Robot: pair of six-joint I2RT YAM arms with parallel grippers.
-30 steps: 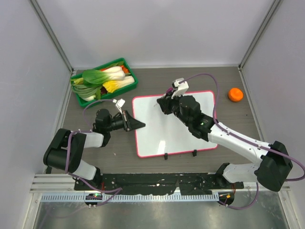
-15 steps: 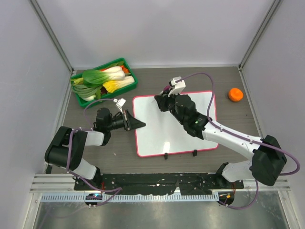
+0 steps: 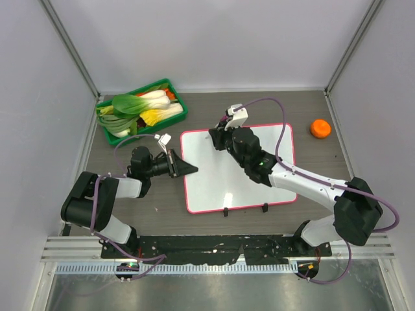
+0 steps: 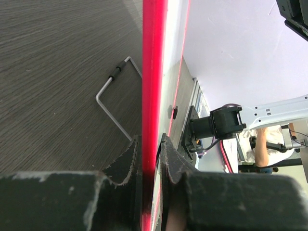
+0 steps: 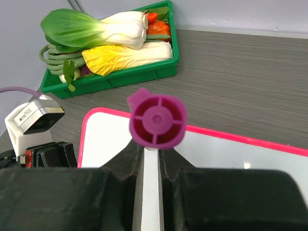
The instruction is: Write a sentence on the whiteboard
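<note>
Your left gripper [image 3: 189,170] was clamped on the left frame of the whiteboard [image 3: 220,184], propped at a slant mid-table; your right gripper [image 3: 219,137] pinched a purple marker [image 5: 157,119] over its far-left corner.

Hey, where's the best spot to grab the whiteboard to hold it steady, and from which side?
Pinch the thin pink frame midway along its left edge, coming in level from the left. The whiteboard is propped at a slant, so only the rim fits between jaws, and this leaves the face free for the marker in the right gripper. The left gripper is clamped there now.
</note>
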